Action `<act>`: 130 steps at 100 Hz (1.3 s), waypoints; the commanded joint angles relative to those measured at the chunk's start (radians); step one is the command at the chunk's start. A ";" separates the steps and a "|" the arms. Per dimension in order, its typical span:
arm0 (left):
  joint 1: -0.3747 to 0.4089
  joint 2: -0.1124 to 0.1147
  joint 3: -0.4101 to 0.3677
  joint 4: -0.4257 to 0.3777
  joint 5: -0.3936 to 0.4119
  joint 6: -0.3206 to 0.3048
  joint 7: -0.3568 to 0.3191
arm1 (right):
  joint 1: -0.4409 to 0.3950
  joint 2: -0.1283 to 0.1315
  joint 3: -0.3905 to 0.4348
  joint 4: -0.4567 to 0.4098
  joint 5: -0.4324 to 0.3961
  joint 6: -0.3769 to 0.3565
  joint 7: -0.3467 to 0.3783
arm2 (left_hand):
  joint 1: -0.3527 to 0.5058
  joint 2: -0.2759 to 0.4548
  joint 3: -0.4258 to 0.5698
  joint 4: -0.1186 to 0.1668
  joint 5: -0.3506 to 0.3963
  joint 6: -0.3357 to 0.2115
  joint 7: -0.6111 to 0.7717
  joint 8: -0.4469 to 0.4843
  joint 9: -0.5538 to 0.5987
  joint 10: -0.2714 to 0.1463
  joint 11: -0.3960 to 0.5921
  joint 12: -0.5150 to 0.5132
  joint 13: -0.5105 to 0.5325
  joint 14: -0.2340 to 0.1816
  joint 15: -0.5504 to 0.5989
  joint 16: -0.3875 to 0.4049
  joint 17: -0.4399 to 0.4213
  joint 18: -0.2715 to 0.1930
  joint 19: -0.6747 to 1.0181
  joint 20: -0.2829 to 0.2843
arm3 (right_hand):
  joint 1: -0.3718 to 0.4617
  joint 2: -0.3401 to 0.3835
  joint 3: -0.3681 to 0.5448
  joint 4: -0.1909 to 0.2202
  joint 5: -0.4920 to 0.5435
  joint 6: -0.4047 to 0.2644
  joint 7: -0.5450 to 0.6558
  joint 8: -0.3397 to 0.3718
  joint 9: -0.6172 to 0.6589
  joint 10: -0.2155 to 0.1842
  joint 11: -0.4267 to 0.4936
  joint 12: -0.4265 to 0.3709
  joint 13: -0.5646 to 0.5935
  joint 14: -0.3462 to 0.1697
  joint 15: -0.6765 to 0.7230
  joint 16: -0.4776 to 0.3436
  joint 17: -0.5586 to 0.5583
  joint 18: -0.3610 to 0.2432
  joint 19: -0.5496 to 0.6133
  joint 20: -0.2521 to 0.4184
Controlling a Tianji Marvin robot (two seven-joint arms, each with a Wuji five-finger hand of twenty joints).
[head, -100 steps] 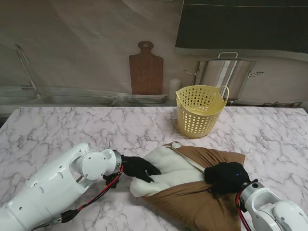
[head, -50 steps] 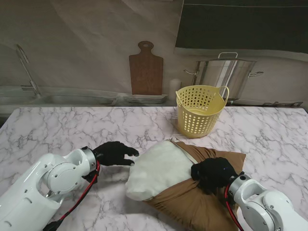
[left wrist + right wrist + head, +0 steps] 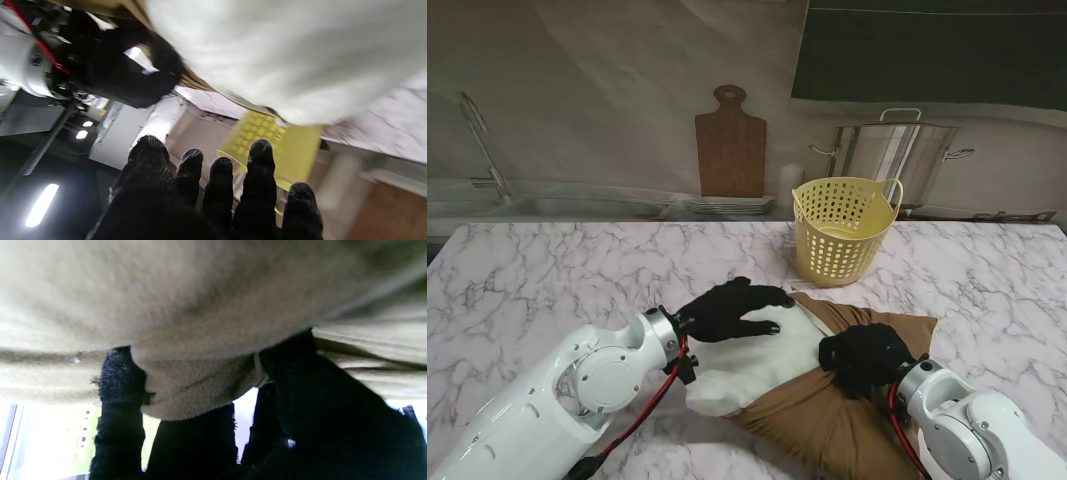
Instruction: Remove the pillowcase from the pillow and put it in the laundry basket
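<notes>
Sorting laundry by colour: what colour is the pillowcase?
Brown; the pillowcase shows best in the stand view.

White marble table [image 3: 557, 270] with grey veining carried everything. Brown pillowcase [image 3: 847, 420] with the white pillow [image 3: 757, 365] half out lay near me, centre-right. Yellow laundry basket [image 3: 839, 232] stood beyond it, apart.

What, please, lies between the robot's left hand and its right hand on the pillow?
In the stand view, the exposed white pillow spans the stretch between the left hand and the right hand, which grips the brown pillowcase.
</notes>
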 commanded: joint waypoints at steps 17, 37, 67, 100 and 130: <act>-0.073 0.001 0.116 0.105 -0.045 -0.024 -0.123 | -0.002 -0.008 -0.014 0.026 0.011 0.003 -0.036 | 0.035 -0.038 0.012 0.006 0.110 -0.029 0.098 0.065 0.161 -0.014 0.066 0.037 0.039 -0.019 0.013 -0.008 0.005 -0.011 0.881 0.010 | 0.114 0.117 0.066 0.075 -0.022 0.051 -0.076 -0.118 0.006 0.052 -0.030 -0.011 0.108 0.069 0.022 0.022 -0.019 -0.001 -0.026 -0.028; -0.137 0.013 0.196 0.192 -0.073 0.011 -0.193 | -0.014 -0.015 -0.009 0.020 0.038 -0.008 -0.072 | 0.060 -0.049 0.014 0.007 0.105 -0.027 0.091 0.073 0.141 -0.021 0.045 0.032 0.025 -0.025 0.001 -0.014 -0.002 -0.026 0.875 0.010 | 0.051 0.179 -0.069 0.094 -0.049 0.106 -0.080 -0.211 -0.039 0.067 -0.070 -0.071 0.051 0.088 -0.048 0.026 -0.069 0.017 -0.047 -0.036; -0.191 0.065 0.243 0.236 -0.040 0.048 -0.379 | -0.079 -0.041 0.047 -0.030 0.121 -0.046 -0.192 | 0.021 -0.010 0.004 0.007 0.067 -0.020 0.049 0.051 0.055 -0.035 0.008 0.005 -0.037 -0.034 -0.029 -0.035 -0.032 -0.047 0.841 -0.003 | -0.134 0.233 -0.201 0.119 -0.042 0.141 -0.163 -0.301 -0.145 0.081 -0.119 -0.196 -0.110 0.125 -0.148 -0.010 -0.205 0.061 -0.069 -0.009; -0.163 0.090 0.229 0.248 0.010 0.020 -0.430 | -0.060 -0.068 0.072 -0.061 0.141 0.088 -0.312 | -0.020 0.001 0.003 0.012 0.066 -0.014 0.025 -0.007 0.021 -0.037 0.008 -0.011 -0.061 -0.037 -0.031 -0.046 -0.041 -0.051 0.818 -0.001 | -0.300 0.356 -0.374 0.206 -0.128 0.262 -0.519 -0.130 -0.452 0.136 -0.181 -0.246 -0.446 0.181 -0.244 -0.080 -0.375 0.046 -0.107 0.033; -0.141 0.095 0.212 0.239 0.039 0.005 -0.437 | 0.047 -0.031 0.013 -0.010 -0.039 0.303 -0.074 | -0.031 0.002 0.003 0.012 0.053 -0.017 0.023 -0.020 -0.002 -0.042 0.001 -0.016 -0.073 -0.038 -0.034 -0.049 -0.046 -0.057 0.810 0.000 | -0.396 0.292 -0.364 0.179 -0.398 0.405 -0.820 -0.253 -0.565 0.153 -0.349 -0.458 -0.496 0.234 -0.418 -0.213 -0.470 0.142 -0.269 0.076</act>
